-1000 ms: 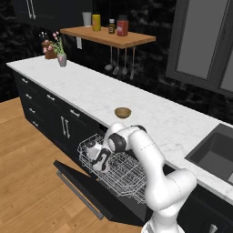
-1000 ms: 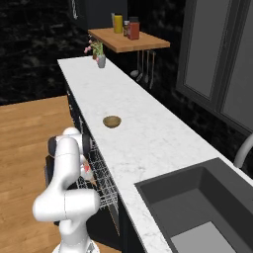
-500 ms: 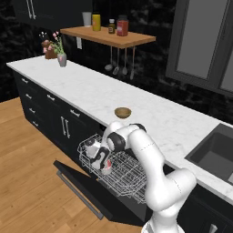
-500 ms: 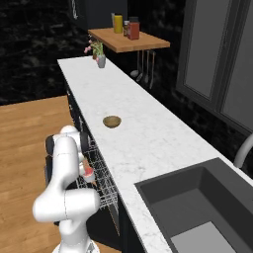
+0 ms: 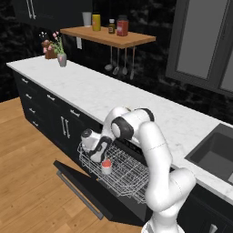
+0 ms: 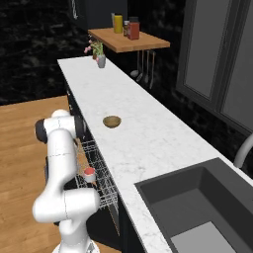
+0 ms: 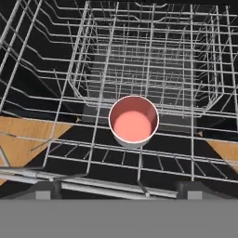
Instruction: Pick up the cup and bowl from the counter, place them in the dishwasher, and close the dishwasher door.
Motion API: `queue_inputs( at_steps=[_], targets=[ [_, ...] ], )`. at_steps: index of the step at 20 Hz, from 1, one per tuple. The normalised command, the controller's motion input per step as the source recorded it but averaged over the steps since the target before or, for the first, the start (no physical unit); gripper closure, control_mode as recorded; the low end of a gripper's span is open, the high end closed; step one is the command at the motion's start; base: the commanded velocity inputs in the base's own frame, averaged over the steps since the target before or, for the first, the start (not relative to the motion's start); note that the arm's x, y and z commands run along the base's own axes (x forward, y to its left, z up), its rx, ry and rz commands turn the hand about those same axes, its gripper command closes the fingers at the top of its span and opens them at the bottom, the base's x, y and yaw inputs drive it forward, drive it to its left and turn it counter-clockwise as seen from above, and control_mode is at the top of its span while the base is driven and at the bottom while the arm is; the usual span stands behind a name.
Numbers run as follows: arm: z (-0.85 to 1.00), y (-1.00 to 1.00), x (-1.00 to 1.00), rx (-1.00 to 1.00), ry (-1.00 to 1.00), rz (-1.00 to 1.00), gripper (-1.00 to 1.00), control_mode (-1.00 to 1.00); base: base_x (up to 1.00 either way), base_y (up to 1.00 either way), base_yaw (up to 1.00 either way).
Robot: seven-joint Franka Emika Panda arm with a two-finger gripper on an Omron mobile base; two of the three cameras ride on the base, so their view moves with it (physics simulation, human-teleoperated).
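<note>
white counter [image 6: 148, 138], bowl [image 6: 112, 121] on it (vase [image 6: 101, 61] far end)

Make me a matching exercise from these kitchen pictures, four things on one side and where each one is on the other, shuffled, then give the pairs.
Things:
1. cup
2. bowl
3. flower vase
4. yellow bottle

Places:
A. on the wooden wall shelf
B. upright in the dishwasher's wire rack
C. at the far end of the counter
D. on the counter near its middle, above the rack

Pairs: 1-B, 2-D, 3-C, 4-A
</note>
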Motion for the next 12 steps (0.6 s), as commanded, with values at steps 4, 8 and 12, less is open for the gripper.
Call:
queue_inputs(
  at_steps=[4,8,12],
  targets=[
    [1.0,0.0,-0.32,0.0,-0.02,0.12,-1.0,-1.0,0.0,0.0,0.0],
    [1.0,0.0,-0.37,0.0,-0.06,0.15,-1.0,-1.0,0.0,0.0,0.0],
    [1.0,0.0,-0.33,0.0,-0.06,0.16,-1.0,-1.0,0.0,0.0,0.0]
  ],
)
